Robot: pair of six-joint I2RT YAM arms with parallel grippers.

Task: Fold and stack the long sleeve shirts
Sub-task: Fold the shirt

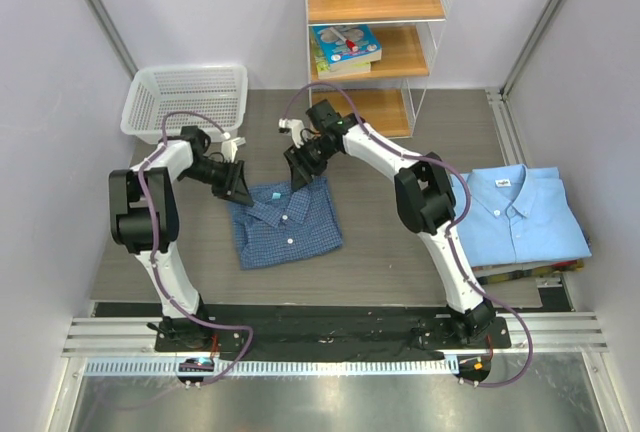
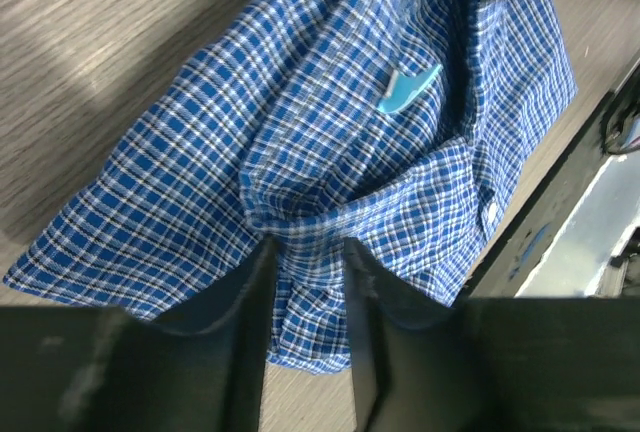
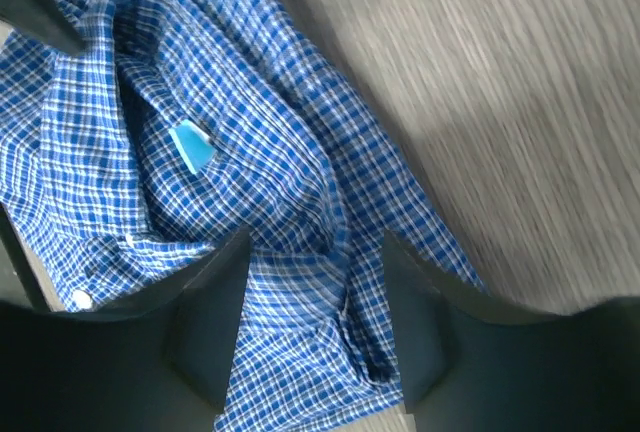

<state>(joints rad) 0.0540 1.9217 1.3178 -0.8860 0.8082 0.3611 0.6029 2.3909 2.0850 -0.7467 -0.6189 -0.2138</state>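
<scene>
The dark blue checked long sleeve shirt lies folded on the table between the arms, collar toward the back. My left gripper is down at its back-left corner. In the left wrist view its fingers stand close together astride a ridge of checked cloth; whether they pinch it is unclear. My right gripper is at the back edge, by the right side of the collar, open, its jaws wide apart over a rumpled fold without gripping it. The light blue long sleeve shirt lies folded at the far right.
A white mesh basket stands at the back left. A wooden shelf unit with books and bottles stands at the back centre. Flat items with a yellow edge stick out under the light blue shirt.
</scene>
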